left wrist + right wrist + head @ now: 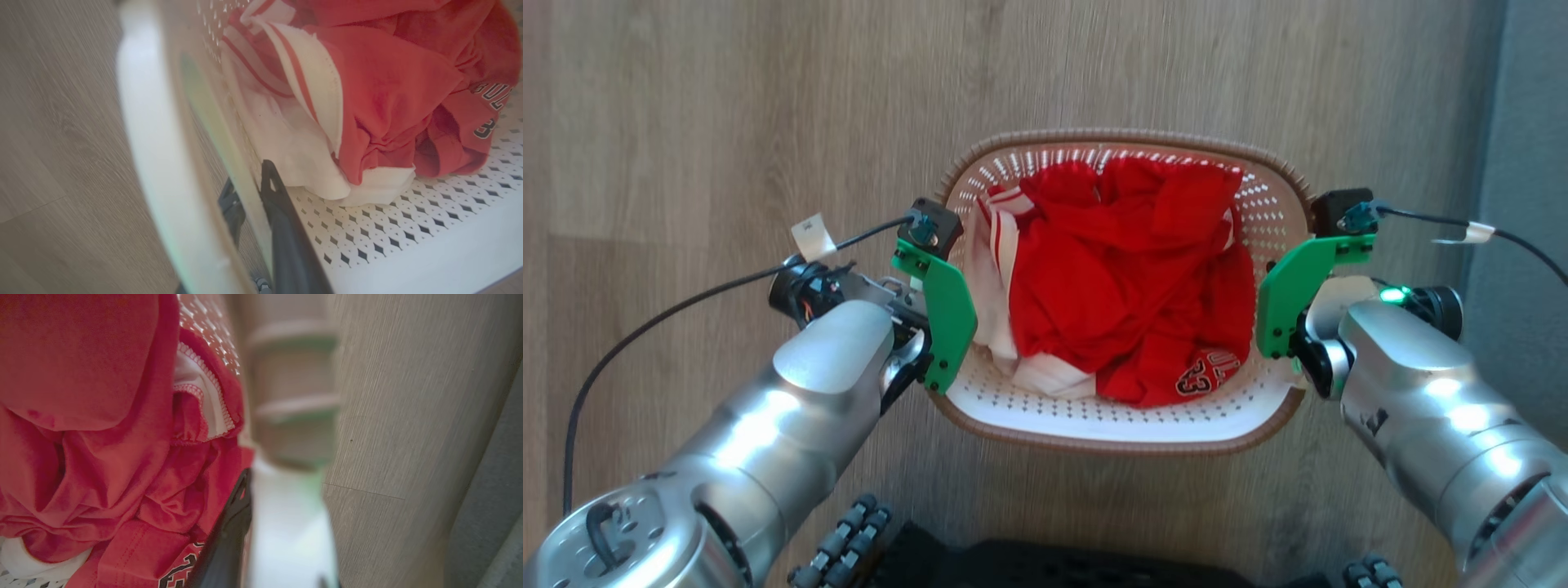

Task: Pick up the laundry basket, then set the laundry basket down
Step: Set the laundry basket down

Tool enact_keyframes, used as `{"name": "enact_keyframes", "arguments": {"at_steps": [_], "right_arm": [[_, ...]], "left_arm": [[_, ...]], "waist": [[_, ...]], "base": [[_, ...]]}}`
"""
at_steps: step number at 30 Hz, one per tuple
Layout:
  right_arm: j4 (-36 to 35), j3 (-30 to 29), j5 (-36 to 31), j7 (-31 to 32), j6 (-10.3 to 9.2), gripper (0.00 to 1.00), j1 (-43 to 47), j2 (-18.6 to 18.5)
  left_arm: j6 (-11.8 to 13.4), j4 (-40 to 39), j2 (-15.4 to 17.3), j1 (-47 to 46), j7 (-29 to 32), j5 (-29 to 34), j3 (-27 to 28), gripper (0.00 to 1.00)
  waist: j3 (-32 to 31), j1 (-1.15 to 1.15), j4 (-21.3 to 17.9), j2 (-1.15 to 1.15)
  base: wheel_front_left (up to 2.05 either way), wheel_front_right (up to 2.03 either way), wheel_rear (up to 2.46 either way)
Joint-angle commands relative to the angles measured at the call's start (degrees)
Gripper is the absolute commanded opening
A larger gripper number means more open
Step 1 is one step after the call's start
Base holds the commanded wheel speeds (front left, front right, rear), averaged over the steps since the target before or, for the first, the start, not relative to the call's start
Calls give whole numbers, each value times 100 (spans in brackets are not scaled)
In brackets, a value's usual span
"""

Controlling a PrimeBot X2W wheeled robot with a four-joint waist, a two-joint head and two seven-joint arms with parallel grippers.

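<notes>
The laundry basket (1112,135), white and perforated with a brown woven rim, hangs between my two arms over the wood floor and holds crumpled red and white cloth (1127,278). My left gripper (248,179) is shut on the basket's left side: one dark finger (286,237) is inside against the wall, the other (231,206) outside under the white handle (155,163). My right gripper (280,522) is shut on the right side, with one finger (229,535) inside by the red cloth (102,457). In the head view green wrist plates (947,314) cover both sets of fingers.
Wood-plank floor (727,122) lies all around. A grey strip (1531,122) runs down the right edge. My dark base (1045,567) sits just below the basket. Black cables with white tags (813,234) trail from both wrists.
</notes>
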Motion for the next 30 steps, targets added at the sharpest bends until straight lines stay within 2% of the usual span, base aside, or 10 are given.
{"name": "enact_keyframes", "arguments": {"at_steps": [1,16,30], "right_arm": [[-112,114,-100,-67,90,0,99,253],[91,21,-137,-445,90,0,-175,330],[150,-18,-186,-545,90,0,-241,303]], "left_arm": [[-104,-266,-105,-124,-134,147,-10,0],[-90,-191,-108,-397,-367,433,-10,0],[-93,-241,-108,-379,-297,339,-10,0]], "waist": [[195,-1,-18,0],[919,-1,-226,0],[1089,-1,-199,0]], "base": [[0,0,0],[0,0,0],[0,0,0]]}}
